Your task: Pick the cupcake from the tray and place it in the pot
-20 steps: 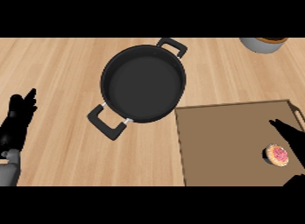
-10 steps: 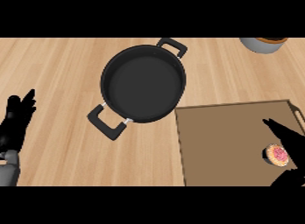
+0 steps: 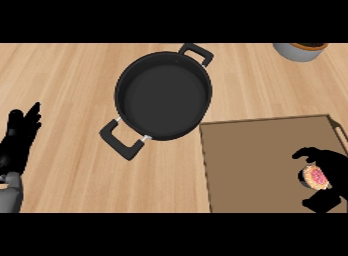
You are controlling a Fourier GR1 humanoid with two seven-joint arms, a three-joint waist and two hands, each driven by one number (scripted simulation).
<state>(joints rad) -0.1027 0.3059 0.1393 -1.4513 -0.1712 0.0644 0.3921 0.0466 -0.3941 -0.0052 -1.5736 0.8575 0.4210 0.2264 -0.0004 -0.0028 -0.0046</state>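
From my head view, my right hand (image 3: 338,172) sits over the tray (image 3: 258,165) at the desk's (image 3: 59,75) right side, fingers curled round the cupcake (image 3: 314,176), which rests on the tray near its right edge. I judge the grasp is closing but the lift is not yet done. The pot (image 3: 162,96) stands apart, up and to the left, with nothing in it. My left hand (image 3: 14,145) rests at the left edge, fingers straight. Carrying and placing are left.
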